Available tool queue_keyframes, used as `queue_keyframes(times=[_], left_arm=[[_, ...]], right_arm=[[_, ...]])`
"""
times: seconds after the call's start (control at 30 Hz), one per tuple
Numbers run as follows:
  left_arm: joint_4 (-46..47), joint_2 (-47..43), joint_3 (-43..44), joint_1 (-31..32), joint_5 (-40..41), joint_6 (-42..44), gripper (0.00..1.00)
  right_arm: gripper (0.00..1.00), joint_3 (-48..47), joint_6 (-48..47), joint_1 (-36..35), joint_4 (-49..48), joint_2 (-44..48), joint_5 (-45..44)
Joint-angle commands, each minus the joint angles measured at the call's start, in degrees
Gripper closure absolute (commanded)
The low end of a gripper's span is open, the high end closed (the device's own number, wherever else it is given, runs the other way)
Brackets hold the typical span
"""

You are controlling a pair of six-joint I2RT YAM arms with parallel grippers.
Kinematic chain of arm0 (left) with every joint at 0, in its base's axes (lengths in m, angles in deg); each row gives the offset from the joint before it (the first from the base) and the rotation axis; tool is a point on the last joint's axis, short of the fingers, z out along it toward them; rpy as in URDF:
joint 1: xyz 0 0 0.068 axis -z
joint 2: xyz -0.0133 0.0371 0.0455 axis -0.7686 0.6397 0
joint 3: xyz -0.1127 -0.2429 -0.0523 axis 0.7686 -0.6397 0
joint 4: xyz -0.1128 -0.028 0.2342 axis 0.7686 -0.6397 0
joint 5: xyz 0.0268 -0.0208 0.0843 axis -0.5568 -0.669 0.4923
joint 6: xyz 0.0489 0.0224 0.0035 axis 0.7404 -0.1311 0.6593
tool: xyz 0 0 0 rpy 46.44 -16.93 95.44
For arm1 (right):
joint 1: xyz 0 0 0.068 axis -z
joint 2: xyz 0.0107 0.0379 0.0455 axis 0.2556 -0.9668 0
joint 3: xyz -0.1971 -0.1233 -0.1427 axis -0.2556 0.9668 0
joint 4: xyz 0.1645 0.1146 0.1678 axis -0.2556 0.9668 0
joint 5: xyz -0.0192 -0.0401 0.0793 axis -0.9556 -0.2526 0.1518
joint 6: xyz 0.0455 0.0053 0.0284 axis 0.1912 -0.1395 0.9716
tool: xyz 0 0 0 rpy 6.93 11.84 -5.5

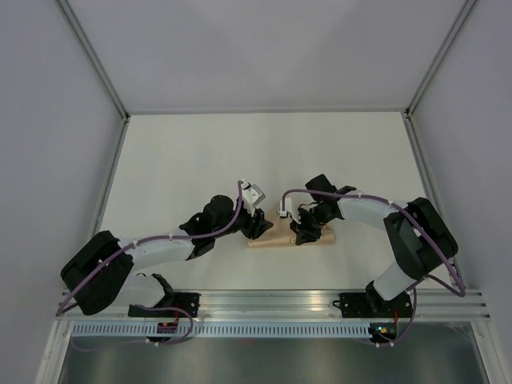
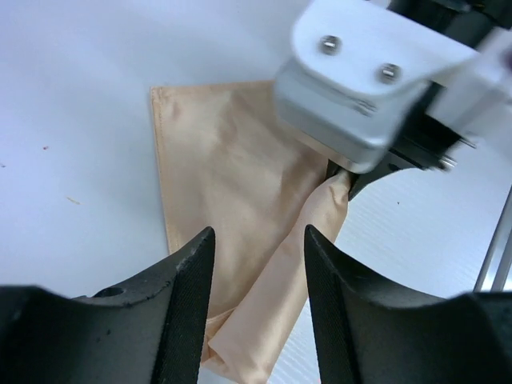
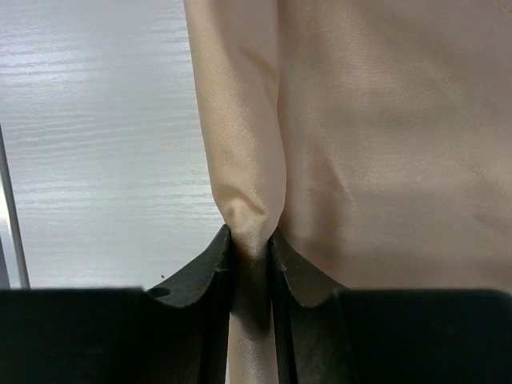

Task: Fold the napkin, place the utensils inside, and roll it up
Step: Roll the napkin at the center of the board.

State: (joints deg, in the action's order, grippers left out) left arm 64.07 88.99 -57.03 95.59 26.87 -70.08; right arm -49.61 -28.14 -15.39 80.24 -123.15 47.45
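Observation:
The peach-orange napkin (image 1: 276, 239) lies mostly flat near the table's front, between my two grippers. In the left wrist view the napkin (image 2: 228, 176) has its near edge rolled into a loose tube. My left gripper (image 2: 258, 240) is open, its jaws standing on either side of that tube without touching it. My right gripper (image 3: 250, 240) is shut on the rolled edge of the napkin (image 3: 384, 144), which bunches between its fingers. It also shows in the left wrist view (image 2: 348, 172). In the top view the left gripper (image 1: 258, 228) and right gripper (image 1: 304, 232) sit close together over the napkin. No utensil is in sight.
A metal rail (image 1: 272, 300) runs along the table's near edge, behind both arm bases. White walls with grey frame posts (image 1: 96, 60) close in the table on three sides. The rail also shows in the left wrist view (image 2: 500, 248).

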Motion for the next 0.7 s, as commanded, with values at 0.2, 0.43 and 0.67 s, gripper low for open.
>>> queue_keyframes(times=[0.2, 0.43, 0.67], left_arm=[[-1.47, -1.10, -0.50, 13.86, 20.47, 14.29, 0.44], [-2.00, 8.12, 4.95, 22.21, 26.02, 22.20, 0.39], [0.46, 18.14, 9.43, 25.91, 28.74, 29.24, 0.33]], right_arm=[[1.00, -8.24, -3.50, 2.95, 13.15, -13.18, 2.51], [1.00, -12.90, -3.85, 5.23, 16.50, -18.55, 3.74], [1.00, -14.13, -4.64, 6.02, 17.99, -20.31, 3.83]])
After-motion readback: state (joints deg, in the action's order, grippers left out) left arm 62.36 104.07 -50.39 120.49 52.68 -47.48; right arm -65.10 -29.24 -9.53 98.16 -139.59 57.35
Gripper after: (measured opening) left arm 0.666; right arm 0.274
